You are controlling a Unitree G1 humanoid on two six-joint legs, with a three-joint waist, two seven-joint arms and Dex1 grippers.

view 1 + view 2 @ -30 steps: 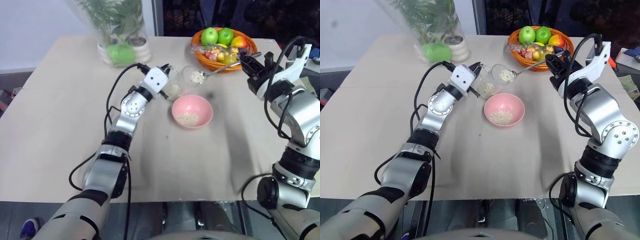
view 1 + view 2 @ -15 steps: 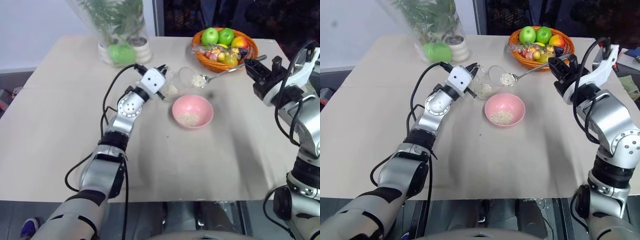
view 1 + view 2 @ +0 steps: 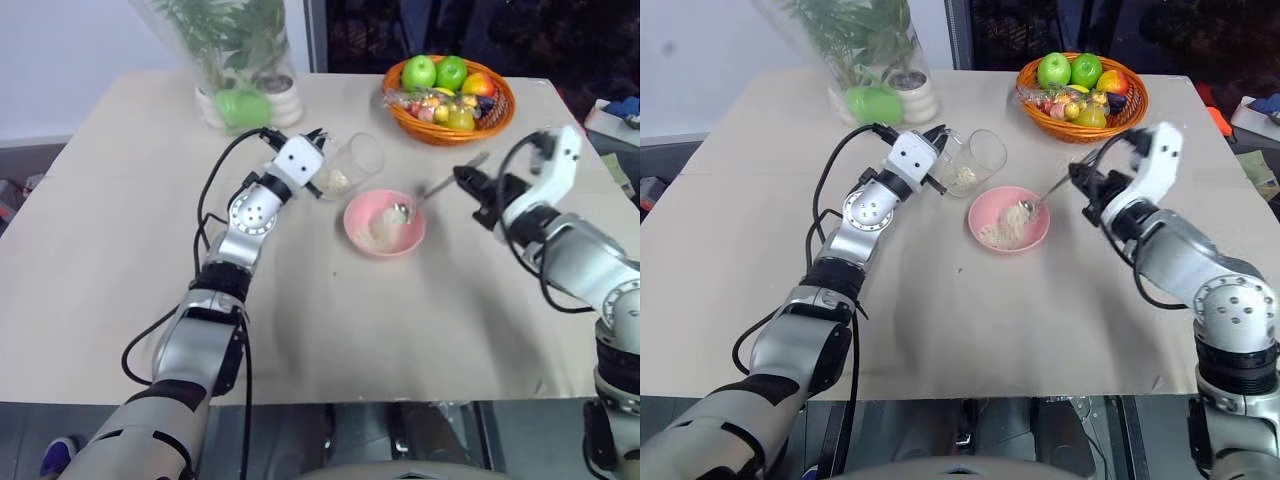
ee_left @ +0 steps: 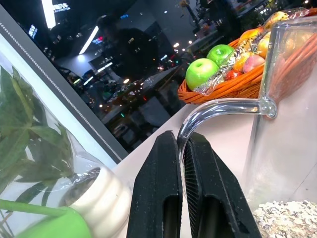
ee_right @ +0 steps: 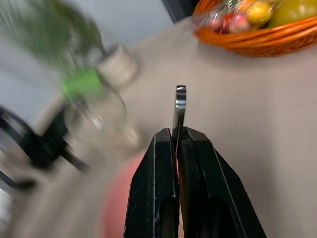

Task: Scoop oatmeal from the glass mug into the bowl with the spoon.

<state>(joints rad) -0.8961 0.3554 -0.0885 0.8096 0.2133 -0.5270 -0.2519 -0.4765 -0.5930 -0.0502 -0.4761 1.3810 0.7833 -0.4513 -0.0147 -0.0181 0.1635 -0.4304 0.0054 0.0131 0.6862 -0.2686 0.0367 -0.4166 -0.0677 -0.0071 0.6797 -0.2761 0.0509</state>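
Oatmeal (image 3: 1002, 232) is lying in the pink bowl (image 3: 1009, 219), more sitting inside the tilted glass mug (image 3: 968, 162) beside it. Left gripper (image 4: 184, 148) is pinching the mug's handle while right gripper (image 3: 1085, 186) is clamping the spoon (image 3: 1043, 197), its tip dipping into the bowl.

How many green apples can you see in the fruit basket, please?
2. One green apple sits at the back left of the orange basket, the other green apple right beside it; more could be hidden under the other fruit.
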